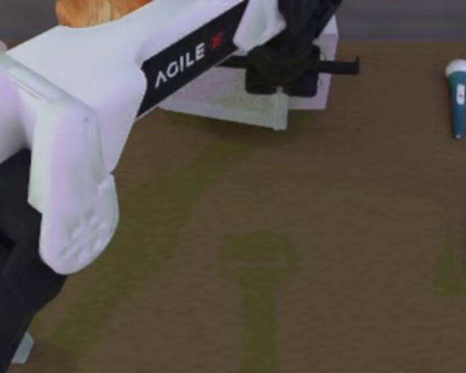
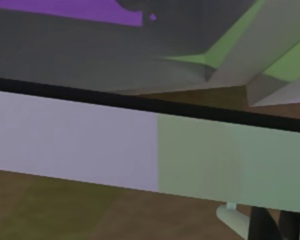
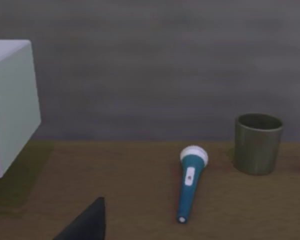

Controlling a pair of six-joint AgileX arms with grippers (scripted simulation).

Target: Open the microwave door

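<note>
Left gripper (image 1: pixel 291 54) up at the far middle of the surface (image 1: pixel 334 233), pressed close against the front of the microwave (image 1: pixel 326 47). Jaws buried under the dark wrist from above and barely in the left wrist view: no telling whether closed on anything or spread.

Just below, the microwave door (image 1: pixel 233 105), a pale panel slanting away from the box instead of lying flush, its free edge nearest the gripper. Fills the left wrist view as a broad band (image 2: pixel 90 140) with a dark upper rim, and beyond it what looks like the grey-and-green cavity.

Judged from that: seemingly begun, with the door ajar and swung out part of the way. Left to do, probably: more swing until wide open.

Farther out, a blue-handled microphone (image 1: pixel 458 97) lying near the right edge, well apart from the microwave; beside it in the right wrist view, an olive cup (image 3: pixel 257 145). Right gripper (image 3: pixel 85 225) parked off to the right, absent from the top view, jaws' state not shown.
</note>
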